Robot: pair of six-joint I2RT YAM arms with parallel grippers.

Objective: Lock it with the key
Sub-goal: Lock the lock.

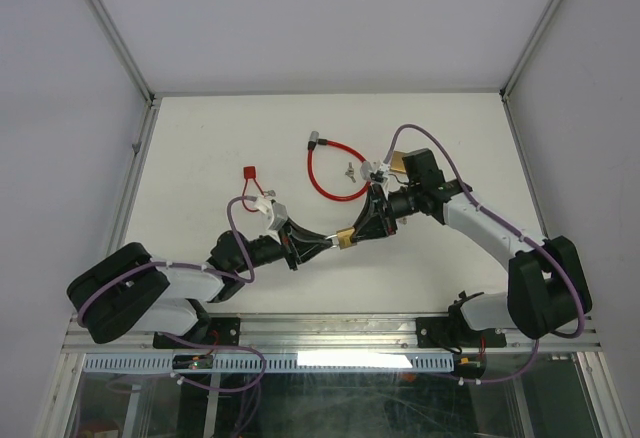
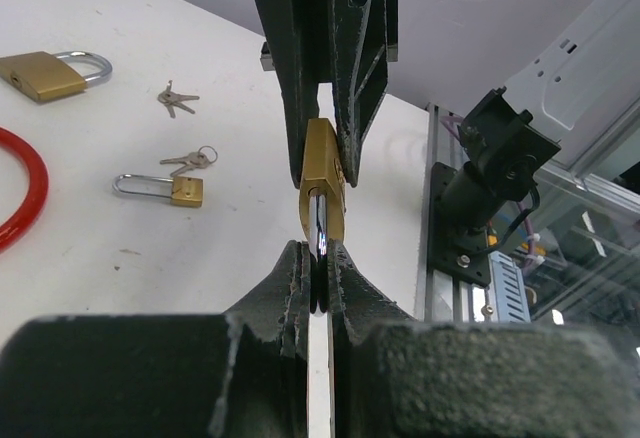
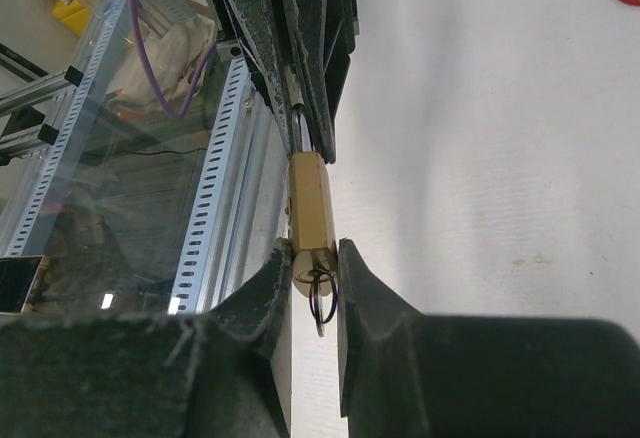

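Note:
A small brass padlock point(image 1: 344, 239) hangs in the air between my two grippers, near the front middle of the table. In the left wrist view my left gripper point(image 2: 320, 270) is shut on its silver shackle point(image 2: 321, 230), below the brass body point(image 2: 322, 173). In the right wrist view my right gripper point(image 3: 315, 270) is shut on the bottom end of the body point(image 3: 309, 198), where the key sticks out. A key ring point(image 3: 323, 303) hangs from it.
A red cable lock point(image 1: 330, 173) lies at mid table with loose keys point(image 1: 348, 170) beside it. A red tag point(image 1: 250, 171) lies to the left. Another brass padlock point(image 2: 40, 74), a small padlock point(image 2: 172, 189) and keys point(image 2: 177, 99) lie on the white table point(image 2: 120, 248). The aluminium frame rail point(image 3: 205, 188) runs close by.

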